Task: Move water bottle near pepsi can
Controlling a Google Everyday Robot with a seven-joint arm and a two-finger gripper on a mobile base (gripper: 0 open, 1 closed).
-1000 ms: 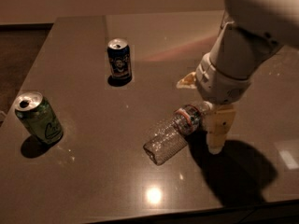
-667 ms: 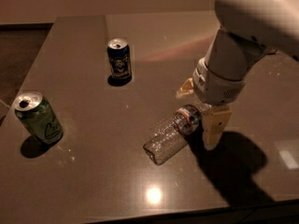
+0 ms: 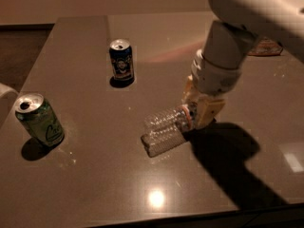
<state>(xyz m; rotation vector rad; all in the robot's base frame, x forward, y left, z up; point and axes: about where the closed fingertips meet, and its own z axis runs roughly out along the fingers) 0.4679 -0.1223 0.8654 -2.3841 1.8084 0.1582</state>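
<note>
The water bottle (image 3: 163, 130) lies on its side on the dark table (image 3: 85, 184), a little right of the middle, with its cap end pointing right and back. My gripper (image 3: 198, 106) comes down from the upper right and is closing on the bottle's cap end, one finger on each side of the orange-banded label. The bottle still rests on the table. The pepsi can (image 3: 121, 60) stands upright at the back, left of and behind the bottle, well apart from it.
A green can with white script (image 3: 39, 120) stands near the table's left edge. A crumpled packet (image 3: 269, 47) lies at the far right, partly behind my arm. A white rounded object (image 3: 4, 97) shows past the left edge. The table's front edge runs along the bottom.
My gripper's fingers have drawn together around the bottle's cap end. The arm and bottle have shifted slightly to the left. The cans have not moved.
</note>
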